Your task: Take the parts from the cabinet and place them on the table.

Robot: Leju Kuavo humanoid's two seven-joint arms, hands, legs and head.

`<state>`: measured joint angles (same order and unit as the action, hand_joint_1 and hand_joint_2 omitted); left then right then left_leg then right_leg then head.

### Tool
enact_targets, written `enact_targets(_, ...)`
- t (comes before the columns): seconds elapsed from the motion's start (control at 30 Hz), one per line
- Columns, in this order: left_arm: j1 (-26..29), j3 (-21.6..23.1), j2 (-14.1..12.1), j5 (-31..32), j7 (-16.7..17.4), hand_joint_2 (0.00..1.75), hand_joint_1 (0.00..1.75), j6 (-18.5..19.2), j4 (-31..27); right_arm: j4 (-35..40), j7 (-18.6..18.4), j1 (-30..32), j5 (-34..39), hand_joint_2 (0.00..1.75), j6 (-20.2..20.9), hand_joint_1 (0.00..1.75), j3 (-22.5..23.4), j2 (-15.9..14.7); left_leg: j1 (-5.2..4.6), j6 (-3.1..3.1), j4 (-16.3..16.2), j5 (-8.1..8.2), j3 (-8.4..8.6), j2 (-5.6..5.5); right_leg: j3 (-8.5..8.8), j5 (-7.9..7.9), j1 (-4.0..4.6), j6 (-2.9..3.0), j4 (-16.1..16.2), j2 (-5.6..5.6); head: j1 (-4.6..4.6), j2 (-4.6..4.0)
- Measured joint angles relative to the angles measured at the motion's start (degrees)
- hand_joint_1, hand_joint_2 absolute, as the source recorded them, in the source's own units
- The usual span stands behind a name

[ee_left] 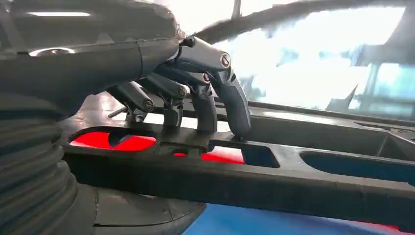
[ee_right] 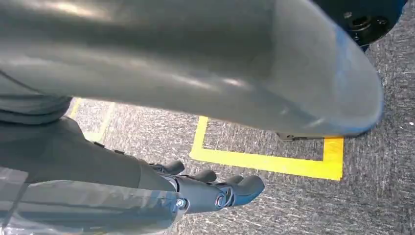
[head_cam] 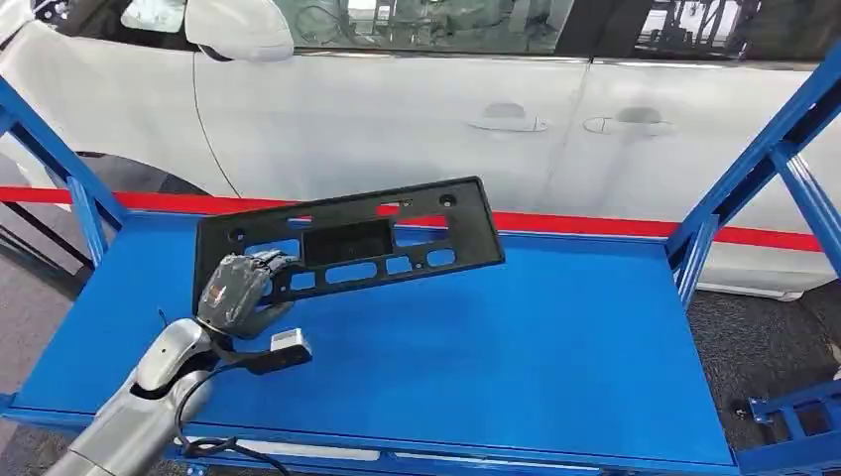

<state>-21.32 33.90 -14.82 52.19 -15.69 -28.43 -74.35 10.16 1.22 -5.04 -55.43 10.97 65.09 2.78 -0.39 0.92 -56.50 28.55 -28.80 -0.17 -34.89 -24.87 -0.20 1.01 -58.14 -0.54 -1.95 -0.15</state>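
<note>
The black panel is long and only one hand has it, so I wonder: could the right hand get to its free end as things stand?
Probably not right away. The right hand hangs low over carpeted floor, while the left hand holds the black panel above the blue table. Nothing blocks the free end, but the arm would have to rise first.

The left hand [head_cam: 236,290] grips the left end of a black slotted plastic panel [head_cam: 349,243] tilted above the blue table [head_cam: 516,347], a white car [head_cam: 417,109] behind.
</note>
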Motion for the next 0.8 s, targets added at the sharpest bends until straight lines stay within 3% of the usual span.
enact_targets(0.13, 1.21, -1.60, -1.75, 0.41, -0.44, 1.75, 1.75, -0.79, -5.47, 0.00, 0.00, 0.03, 0.02, 0.00, 0.02, 0.00, 0.00, 0.00, 0.00, 0.00, 0.00, 0.00, -0.01, 0.00, -0.01, -0.01, 0.00, -0.01, 0.00, 0.00, 0.00, 0.00)
enact_targets(0.3, 2.00, -2.47, -2.78, 0.63, -0.46, 1.75, 1.75, -0.81, -8.29, 0.00, 0.00, 0.04, 0.02, 0.00, 0.02, 0.00, 0.02, 0.00, 0.00, 0.00, 0.00, 0.00, -0.09, -0.01, -0.01, -0.01, 0.00, -0.01, 0.00, 0.00, 0.00, 0.00)
enact_targets(0.8, 2.55, -2.67, -3.78, 0.37, -1.64, 1.75, 1.75, -0.83, -10.19, 0.00, 0.00, 0.03, 0.00, 0.00, 0.00, 0.00, 0.02, 0.11, -0.18, 0.05, -0.10, 0.04, -0.15, -0.01, -0.01, 0.00, -0.06, -0.03, 0.04, 0.02, 0.00, 0.00)
